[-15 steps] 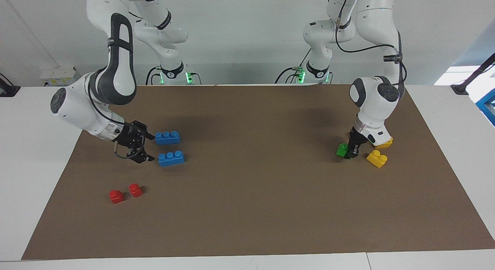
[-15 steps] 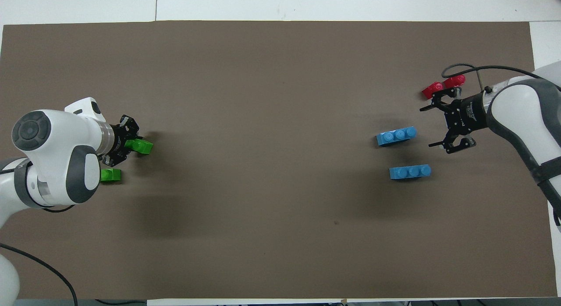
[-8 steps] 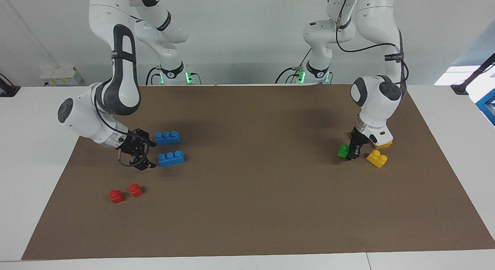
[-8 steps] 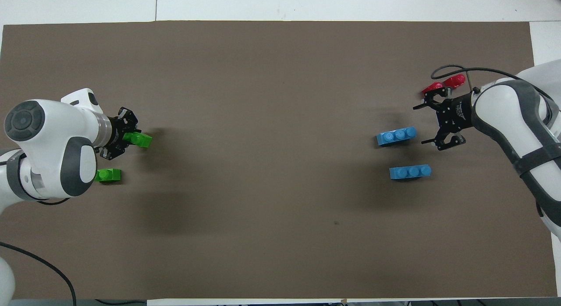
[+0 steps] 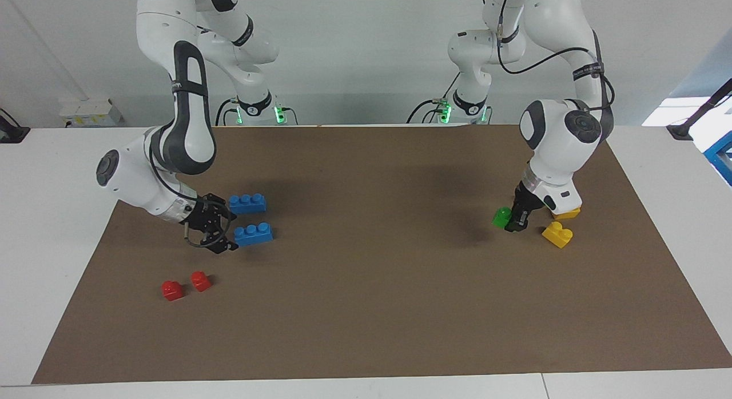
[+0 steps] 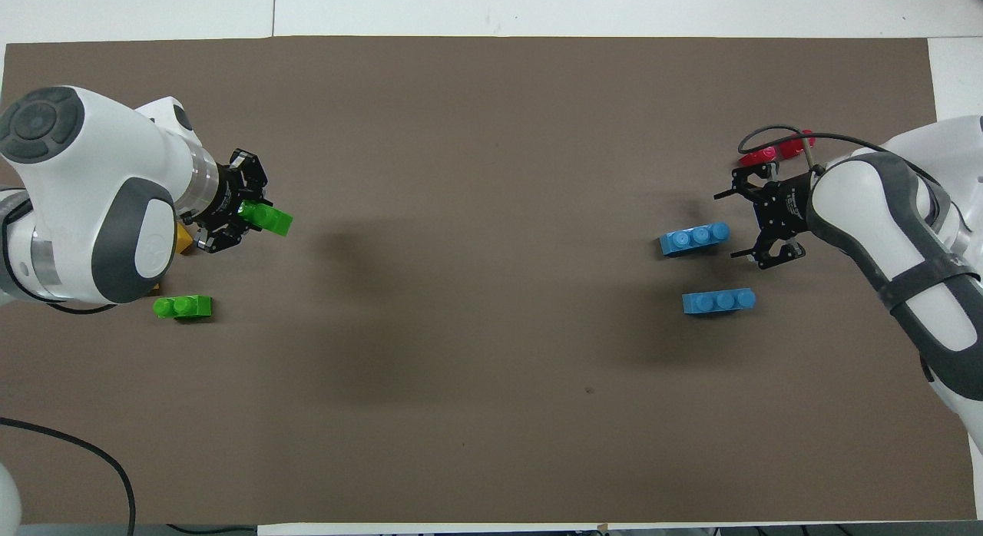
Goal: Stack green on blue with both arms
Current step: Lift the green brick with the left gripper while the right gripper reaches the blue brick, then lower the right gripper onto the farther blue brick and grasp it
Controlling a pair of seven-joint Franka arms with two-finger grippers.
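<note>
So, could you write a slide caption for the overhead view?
Left gripper lifts a green brick; open right gripper reaches for a blue brick.

facing: high, across desk (image 5: 51,176), toward robots | overhead: steeply down, robots' end | shared: brown mat (image 5: 372,307)

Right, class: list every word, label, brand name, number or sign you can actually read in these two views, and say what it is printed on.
None can be read.
Band on the left arm's upper link: white lettering, too small to read.
Band on the right arm's grey link: a small mark, too blurred to read.
Right gripper body: faint white print, unreadable.
Bricks and brown mat: no print seen.
</note>
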